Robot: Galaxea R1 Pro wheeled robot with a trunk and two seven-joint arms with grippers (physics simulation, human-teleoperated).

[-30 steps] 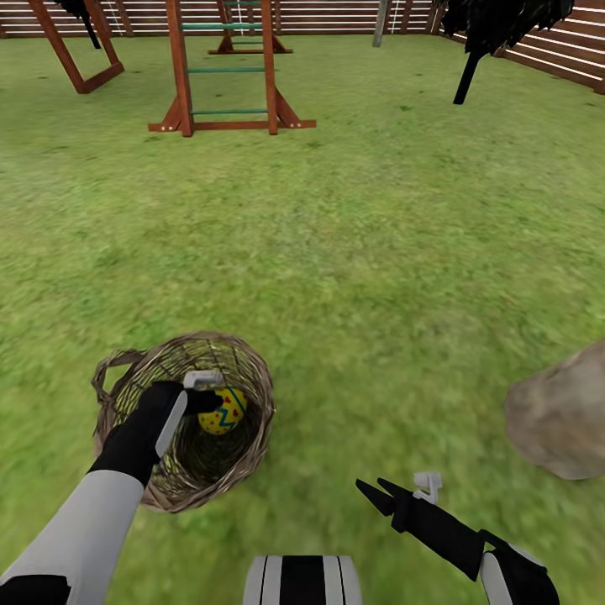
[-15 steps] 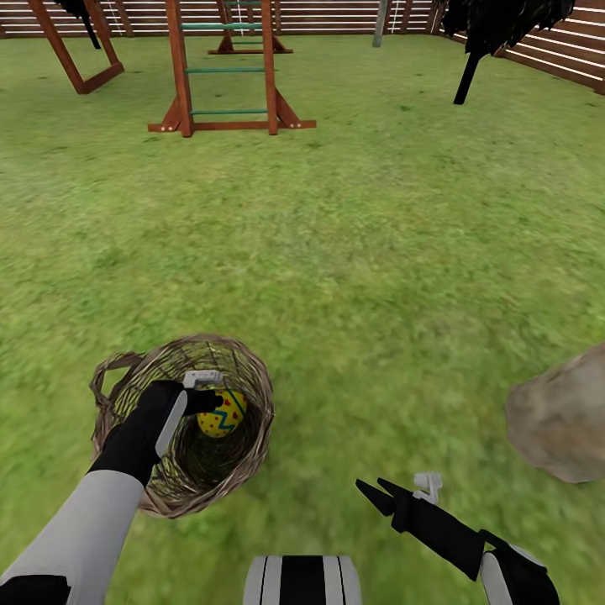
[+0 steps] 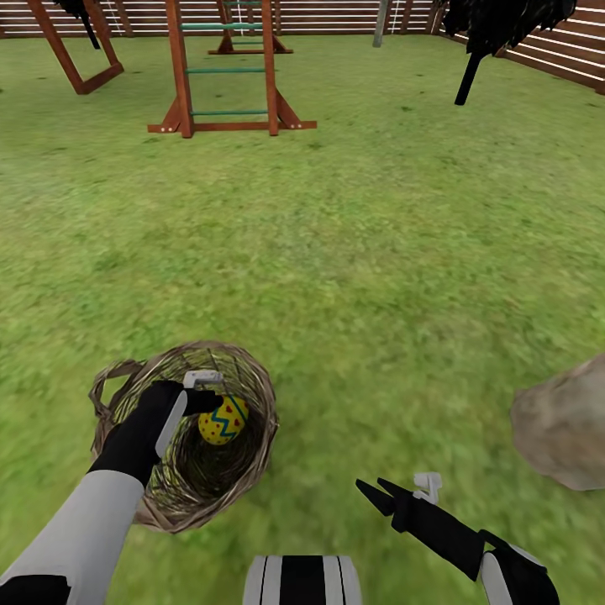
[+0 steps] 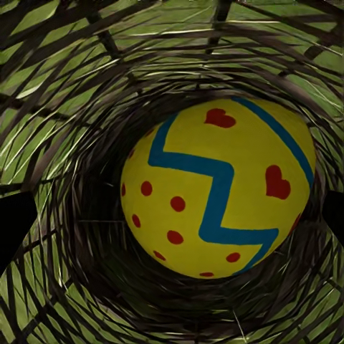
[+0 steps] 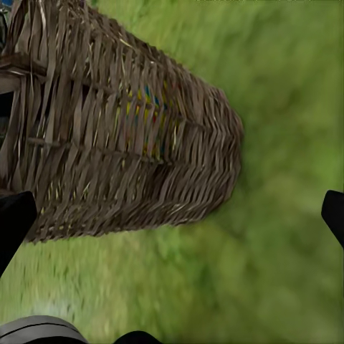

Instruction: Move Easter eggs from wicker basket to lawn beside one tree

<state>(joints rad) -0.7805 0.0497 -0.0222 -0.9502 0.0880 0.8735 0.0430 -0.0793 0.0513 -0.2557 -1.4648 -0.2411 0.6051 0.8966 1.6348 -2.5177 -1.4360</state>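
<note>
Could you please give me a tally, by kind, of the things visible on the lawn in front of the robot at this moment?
Easter eggs: 1 in view, inside the basket at the left end effector
Wicker baskets: 1
Rocks: 1
Wooden play frames: 2
Dark trees: 2
Total: 7

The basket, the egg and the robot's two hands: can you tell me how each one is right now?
wicker basket: standing on the lawn, tipped a little, one egg showing inside.
Easter egg: inside the basket, between the left gripper's fingers.
left gripper: reaching into the basket, fingers spread either side of the egg; grip unclear.
right gripper: open, holding nothing, above the grass beside the basket.
</note>
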